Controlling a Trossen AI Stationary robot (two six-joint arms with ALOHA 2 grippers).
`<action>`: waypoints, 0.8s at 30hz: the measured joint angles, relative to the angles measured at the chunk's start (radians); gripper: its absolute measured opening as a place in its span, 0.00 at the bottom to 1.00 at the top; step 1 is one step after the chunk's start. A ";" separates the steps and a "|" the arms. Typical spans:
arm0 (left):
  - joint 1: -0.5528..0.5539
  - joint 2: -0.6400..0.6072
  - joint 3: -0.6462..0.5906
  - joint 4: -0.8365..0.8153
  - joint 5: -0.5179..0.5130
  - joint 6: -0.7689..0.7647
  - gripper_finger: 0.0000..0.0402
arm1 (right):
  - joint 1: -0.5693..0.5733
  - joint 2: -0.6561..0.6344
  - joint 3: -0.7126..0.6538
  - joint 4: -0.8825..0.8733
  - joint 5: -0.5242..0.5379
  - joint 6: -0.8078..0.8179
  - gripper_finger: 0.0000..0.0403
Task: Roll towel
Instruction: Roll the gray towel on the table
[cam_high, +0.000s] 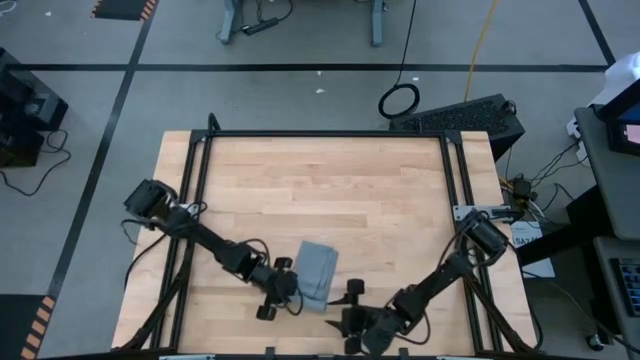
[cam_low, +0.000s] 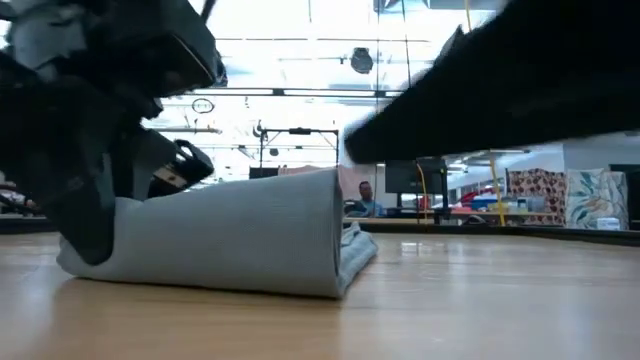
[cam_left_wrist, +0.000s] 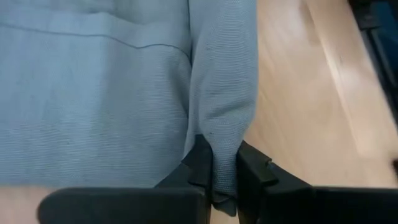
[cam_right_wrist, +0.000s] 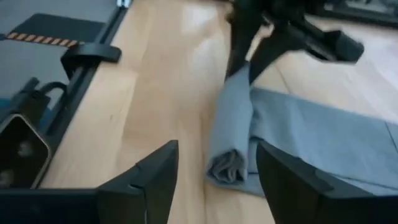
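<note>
- Towel (cam_high: 318, 272) lies near the front edge of the wooden bench (cam_high: 330, 180), betw. the two arms; partly rolled, w/ a rolled tube along one edge and a flat part beside it.
- Left tool (cam_left_wrist: 225, 177) is clenched on the rolled edge at its end: cloth is pinched betw. the two dark fingers, seen clearly in left wrist view.
- Right tool (cam_right_wrist: 217, 168) is released, jaws standing part open, empty; it sits just off the other end of the roll, which shows betw. its fingers w/o touching them.
- Step in hand, as I judge it: mid-roll, w/ left tool holding the roll and right free to re-grip.
- Roughly partway done; flat cloth left to take up.
- Next move calls for: right tool to close on its end of the roll, level w/ left, then both turn the roll over the flat part together. Uneven pull would skew the roll or let it slacken.
</note>
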 joint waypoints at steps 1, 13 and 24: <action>0.013 0.000 0.000 0.000 0.022 -0.009 0.10 | 0.008 0.002 0.001 0.012 0.019 -0.007 0.51; 0.132 0.003 -0.002 0.006 0.210 -0.070 0.10 | -0.024 0.111 0.002 0.279 0.048 -0.231 0.52; 0.140 0.003 -0.002 0.015 0.209 -0.060 0.11 | -0.050 0.112 0.003 0.131 0.019 -0.037 0.43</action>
